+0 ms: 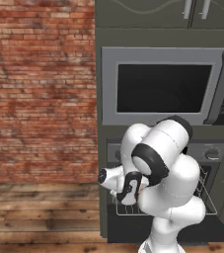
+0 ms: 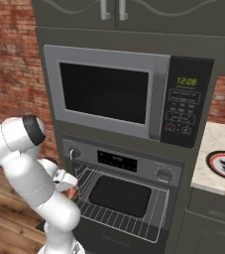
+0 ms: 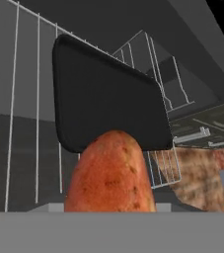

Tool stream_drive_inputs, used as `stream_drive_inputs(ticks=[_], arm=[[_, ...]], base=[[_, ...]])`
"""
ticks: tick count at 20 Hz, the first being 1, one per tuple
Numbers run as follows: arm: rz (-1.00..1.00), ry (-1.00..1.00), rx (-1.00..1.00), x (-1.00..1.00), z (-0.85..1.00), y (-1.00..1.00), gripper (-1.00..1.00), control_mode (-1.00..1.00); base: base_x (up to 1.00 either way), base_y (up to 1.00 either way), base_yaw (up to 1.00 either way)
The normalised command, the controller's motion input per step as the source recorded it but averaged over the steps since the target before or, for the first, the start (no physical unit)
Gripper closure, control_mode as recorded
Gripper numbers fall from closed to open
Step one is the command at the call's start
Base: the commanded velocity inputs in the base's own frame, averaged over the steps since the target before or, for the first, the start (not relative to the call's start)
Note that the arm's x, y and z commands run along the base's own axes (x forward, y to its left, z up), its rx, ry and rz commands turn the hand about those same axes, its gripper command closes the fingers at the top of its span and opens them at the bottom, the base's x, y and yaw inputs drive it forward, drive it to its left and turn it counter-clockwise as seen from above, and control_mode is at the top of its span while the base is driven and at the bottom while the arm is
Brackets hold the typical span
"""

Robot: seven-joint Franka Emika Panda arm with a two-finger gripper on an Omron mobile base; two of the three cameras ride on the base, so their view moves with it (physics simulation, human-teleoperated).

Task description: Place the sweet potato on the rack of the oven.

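The sweet potato (image 3: pixel 111 173) is a fat orange-brown lump with a rough, speckled skin and a rounded tip. In the hand view it pokes up from the bottom edge, right along the pincer's line of sight, over the oven's (image 2: pixel 129 163) pulled-out rack (image 2: pixel 119 216). The fingertips are hidden behind the potato, so I can't tell how wide the pincer is or whether it really has hold of it.

The rack is thin silver wire in a flat grid, sticking out toward the robot. A dark rounded-rectangle tray (image 2: pixel 120 196) with a matte black surface sits on its middle. The oven is grey steel with round knobs and a dark display strip.

Above it sits a silver microwave (image 2: pixel 109 94) with green digits. To the right, a bench (image 2: pixel 208 171) in speckled stone carries a round plate (image 2: pixel 224 163). Brick wall (image 1: pixel 39 89) on the left, wooden floor (image 1: pixel 39 212) below.
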Motion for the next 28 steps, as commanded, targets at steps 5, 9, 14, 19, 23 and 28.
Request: stream_drive_inputs(ticks=[5,9,14,19,23,28], arm=[[0.00,-0.01,0.18,-0.21,-0.03,-0.94,1.00,-1.00],[0.00,-0.08,0.18,-0.34,-0.04,-0.97,1.00,-1.00],[0.00,-0.03,0.20,-0.13,-0.12,-0.81,1.00,-1.00],[0.00,0.00,0.07,0.00,-0.29,-0.30,1.00,-1.00],[0.05,-0.08,0.00,0.03,-0.34,0.00,1.00,-1.00],[0.09,-0.10,0.00,0.09,-0.37,0.00,1.00,-1.00]], base=[[0.00,0.00,0.00],[0.00,0.00,0.00],[0.00,0.00,0.00],[0.00,0.00,0.00],[0.00,0.00,0.00],[0.00,0.00,0.00]])
